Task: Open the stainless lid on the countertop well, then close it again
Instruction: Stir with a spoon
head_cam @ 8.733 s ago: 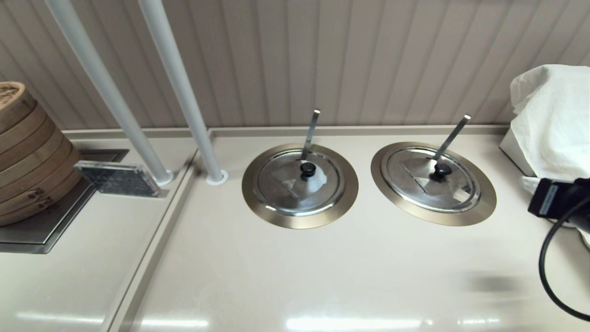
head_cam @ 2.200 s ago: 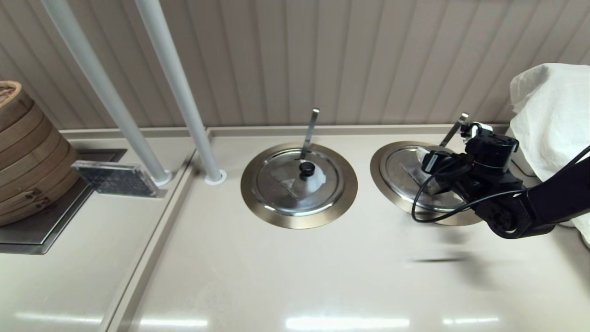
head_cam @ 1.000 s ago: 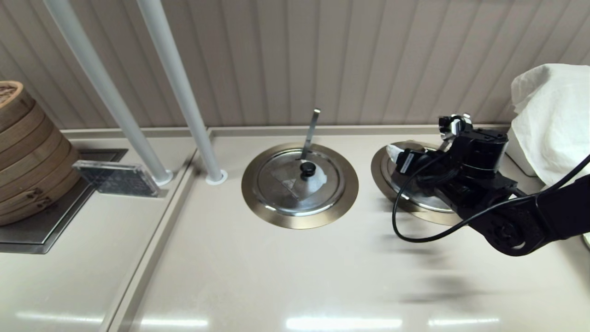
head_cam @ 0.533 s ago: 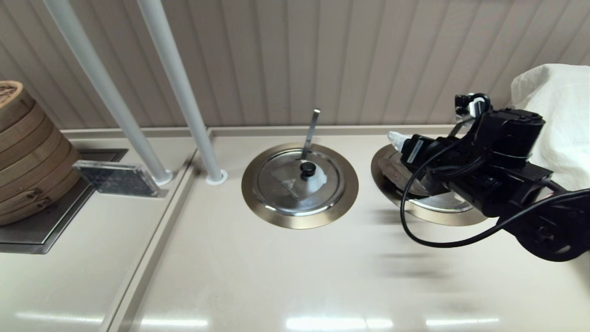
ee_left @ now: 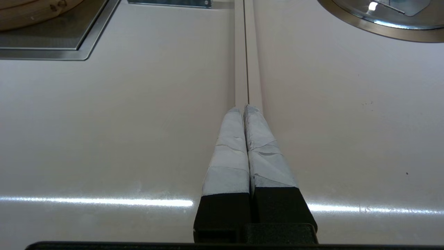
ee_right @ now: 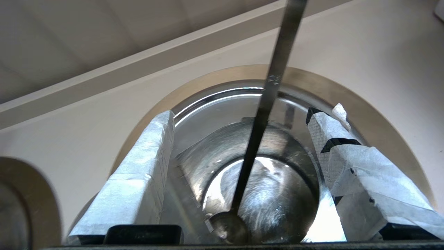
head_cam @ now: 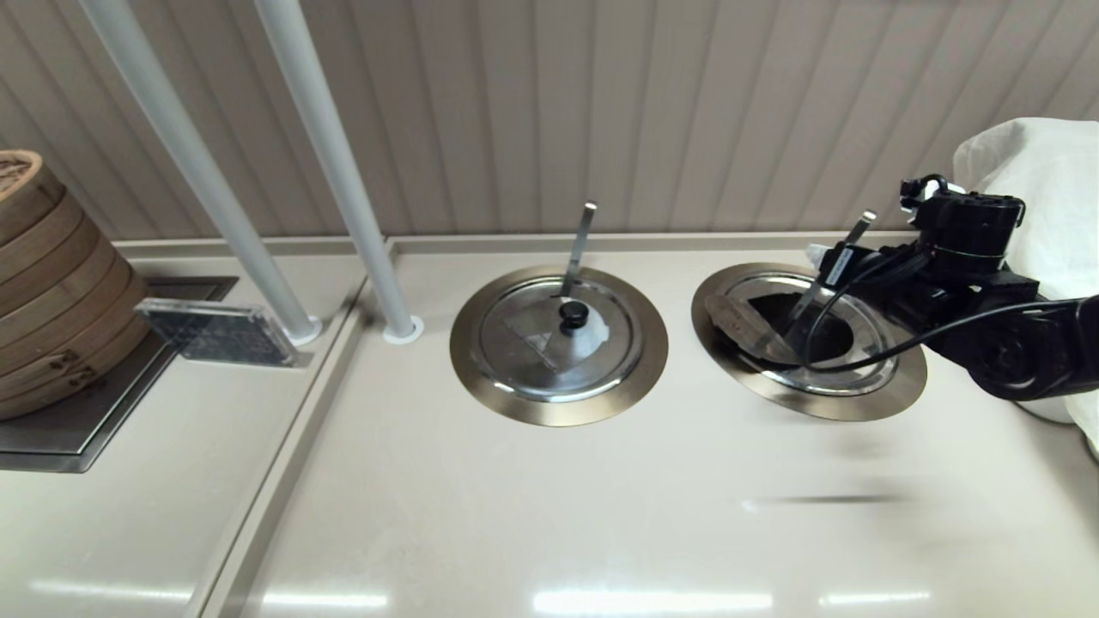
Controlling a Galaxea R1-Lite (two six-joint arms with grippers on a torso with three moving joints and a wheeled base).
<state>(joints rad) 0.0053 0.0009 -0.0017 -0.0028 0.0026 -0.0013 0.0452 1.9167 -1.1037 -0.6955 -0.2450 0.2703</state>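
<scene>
The countertop well (head_cam: 901, 382) on the right stands open. The stainless lid's flap (head_cam: 734, 322) lies folded over to the left, baring a dark hole; its black knob is hidden. A ladle handle (head_cam: 846, 245) sticks up out of the hole. My right gripper (head_cam: 824, 262) hovers over the well's far right side, open and empty. In the right wrist view its taped fingers (ee_right: 138, 173) straddle the steel pot (ee_right: 270, 194) and the ladle handle (ee_right: 267, 97) without touching them. My left gripper (ee_left: 244, 107) is shut and parked low over bare counter, out of the head view.
The twin well with the white-smeared lid (head_cam: 558, 343) and its own ladle (head_cam: 579, 245) sits to the left. Two slanted white poles (head_cam: 335, 172), an acrylic sign (head_cam: 219, 335) and stacked bamboo steamers (head_cam: 51, 283) are further left. A white cloth (head_cam: 1039, 172) is behind the right arm.
The right gripper lifted the lid's flap, let it fall over to the left, and drew back to the right. The well's hole now shows.
</scene>
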